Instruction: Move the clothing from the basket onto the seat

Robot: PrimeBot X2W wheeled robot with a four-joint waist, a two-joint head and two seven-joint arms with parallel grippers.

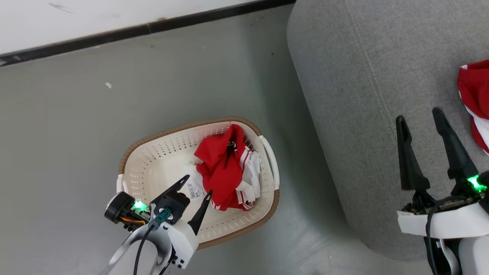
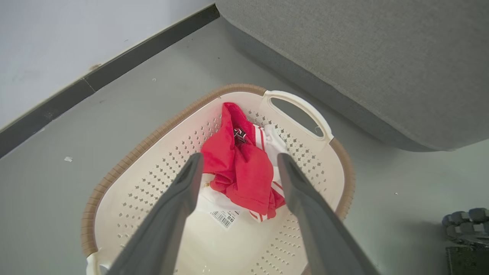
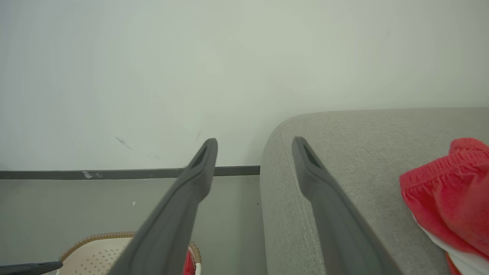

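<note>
**One more pick to make**

Lower the wide-open, empty left claw (image 1: 199,184) onto the crumpled bright red fabric garment with white stripes (image 1: 221,168), alone with a paper tag (image 1: 195,191) in the cream perforated oval plastic basket (image 1: 153,164); pinch a thick fold. Farther off, leave the right claw (image 1: 418,114), spread and empty, above the grey fabric sofa seat (image 1: 363,76), near a second red garment (image 1: 473,88).

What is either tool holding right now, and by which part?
Nothing. Left tool open above clothing in the basket; right tool open over the seat.
</note>
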